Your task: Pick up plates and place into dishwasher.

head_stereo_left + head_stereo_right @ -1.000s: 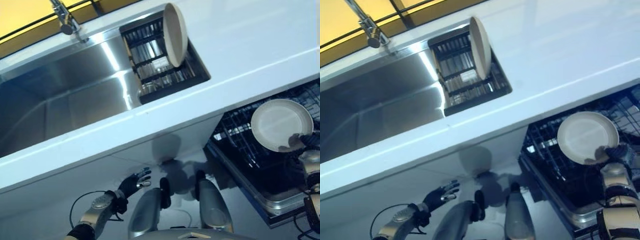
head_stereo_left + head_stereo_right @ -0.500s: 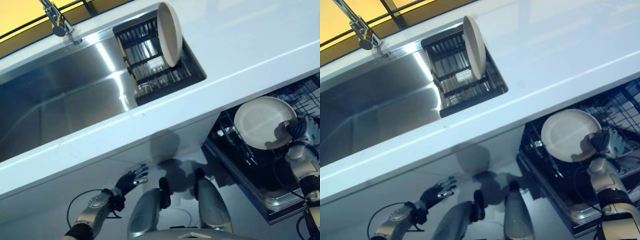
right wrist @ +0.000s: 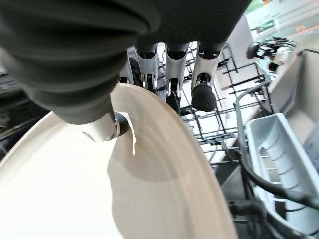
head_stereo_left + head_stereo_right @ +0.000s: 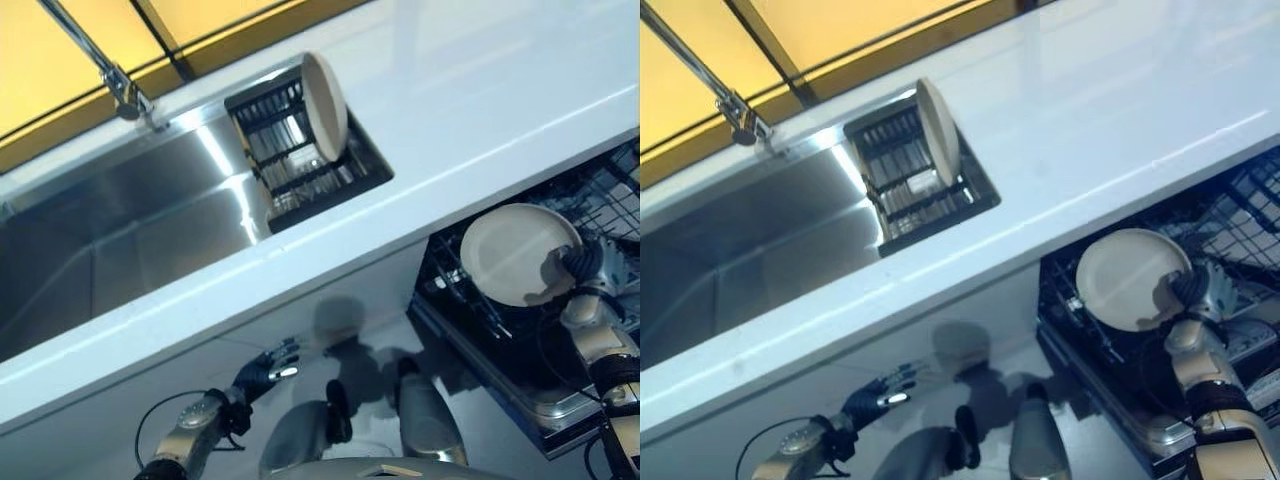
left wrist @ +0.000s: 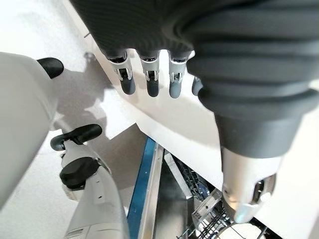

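Plate (image 4: 518, 253) sits pinched by its rim at 3 o'clock in the right hand (image 4: 585, 266), held face-up over the dishwasher rack (image 4: 1230, 215), probably for slotting in. Another plate (image 4: 324, 92) stands upright in the sink rack (image 4: 290, 140). The left hand (image 4: 265, 368) hangs relaxed below the counter (image 4: 480, 90).

Your right hand (image 4: 580, 268) pinches a cream plate (image 4: 515, 253) over the open dishwasher rack (image 4: 600, 195); a second plate (image 4: 325, 92) stands on edge in the sink's drying rack (image 4: 290, 150) (left hand (image 4: 262, 370) low, fingers spread).
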You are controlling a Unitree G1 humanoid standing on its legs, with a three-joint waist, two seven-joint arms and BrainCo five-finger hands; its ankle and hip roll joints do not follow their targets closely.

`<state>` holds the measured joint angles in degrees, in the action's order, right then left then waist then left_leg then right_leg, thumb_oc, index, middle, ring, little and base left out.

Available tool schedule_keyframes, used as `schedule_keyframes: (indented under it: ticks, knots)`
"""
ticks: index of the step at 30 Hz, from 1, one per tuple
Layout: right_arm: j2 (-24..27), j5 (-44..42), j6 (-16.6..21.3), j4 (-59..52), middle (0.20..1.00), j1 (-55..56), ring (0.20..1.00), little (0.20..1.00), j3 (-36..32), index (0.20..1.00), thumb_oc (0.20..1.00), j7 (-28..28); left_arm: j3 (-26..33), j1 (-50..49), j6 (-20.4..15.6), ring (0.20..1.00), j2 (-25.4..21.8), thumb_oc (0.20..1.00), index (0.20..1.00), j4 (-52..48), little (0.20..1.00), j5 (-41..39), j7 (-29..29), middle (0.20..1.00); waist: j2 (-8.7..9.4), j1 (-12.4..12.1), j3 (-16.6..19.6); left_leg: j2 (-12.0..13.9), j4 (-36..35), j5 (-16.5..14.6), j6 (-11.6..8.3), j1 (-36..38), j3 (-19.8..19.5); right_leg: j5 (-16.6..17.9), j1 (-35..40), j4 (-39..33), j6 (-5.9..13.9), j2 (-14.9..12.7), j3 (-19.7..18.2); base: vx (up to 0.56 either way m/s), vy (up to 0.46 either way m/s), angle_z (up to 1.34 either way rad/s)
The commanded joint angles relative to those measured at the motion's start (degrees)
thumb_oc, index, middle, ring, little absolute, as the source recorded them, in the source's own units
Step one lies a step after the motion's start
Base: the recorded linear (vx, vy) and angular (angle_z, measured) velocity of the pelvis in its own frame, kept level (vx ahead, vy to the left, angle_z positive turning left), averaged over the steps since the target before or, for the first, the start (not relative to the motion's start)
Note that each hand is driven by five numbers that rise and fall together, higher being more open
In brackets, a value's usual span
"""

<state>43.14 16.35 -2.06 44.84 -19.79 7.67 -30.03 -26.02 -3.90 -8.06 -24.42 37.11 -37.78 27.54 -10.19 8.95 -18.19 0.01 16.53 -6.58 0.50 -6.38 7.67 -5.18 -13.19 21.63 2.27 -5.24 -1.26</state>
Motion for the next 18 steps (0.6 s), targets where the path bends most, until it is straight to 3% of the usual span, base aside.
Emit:
schedule_keyframes:
  ticks: [1,10,18]
  knots:
    - [3.10,7.87,1.46,-3.59,0.200,0.00,0.200,0.200,3.22,0.200,0.200,-0.94,-1.36,-2.43,-0.97,1.000,1.22,1.000,1.000,-3.67,1.000,-0.41,1.16,1.000,-0.02,0.42,3.36,0.10,6.20,-4.58,1.33,-2.69,-0.03,3.59,0.20,-4.65,2.77,-2.67,0.47,0.01,0.056,-0.03]
    - [7.19,19.48,0.61,-7.13,0.200,-0.33,0.200,0.200,8.01,0.200,0.200,-0.30,-1.97,-4.00,-1.50,1.000,2.19,1.000,1.000,-2.72,1.000,-0.93,3.08,1.000,-2.10,1.23,5.09,-0.51,5.66,-5.19,1.24,-0.74,0.72,3.35,1.38,-5.03,3.43,-4.02,0.63,0.05,0.050,-0.07]
    - [7.18,22.82,1.86,-9.80,0.200,5.03,0.200,0.200,5.69,0.200,0.200,-0.60,-0.31,-5.27,-1.01,1.000,3.07,1.000,1.000,-1.67,1.000,-0.15,4.77,1.000,-0.60,0.84,7.26,-0.51,4.18,-5.46,1.37,0.92,0.92,3.06,2.60,-5.76,4.02,-3.77,0.77,0.04,0.018,0.00]
